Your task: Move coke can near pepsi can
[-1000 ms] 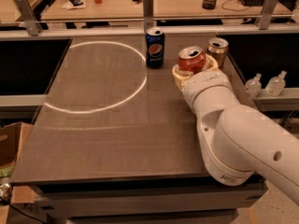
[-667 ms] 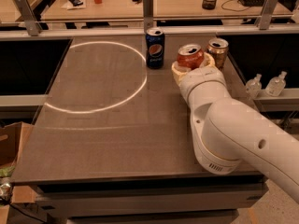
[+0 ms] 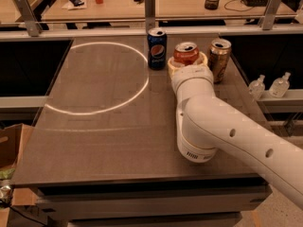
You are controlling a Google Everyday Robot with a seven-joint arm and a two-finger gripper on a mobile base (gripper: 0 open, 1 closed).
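Gripper at the far right part of the table, at the end of a thick white arm coming in from the near right. Clamped on the coke can: cream fingers hugging the can's lower body on both sides, touching it, with the silver top and red upper wall showing above them. Can upright, seated between the fingers, wrist right behind it on the near side. Resting on the table or lifted off it, cannot tell.

Just left of the gripper, the pepsi can, upright, near the coke can but apart, a narrow strip of table between. Just right of the gripper, a gold can, upright, close to the right finger; touching or not, cannot tell. All three cans in a row along the far edge.

Left of the pepsi can, a bright ring of light on the tabletop, the pepsi can just outside its far right curve. Beyond the table's right edge, two small clear bottles on a lower shelf.
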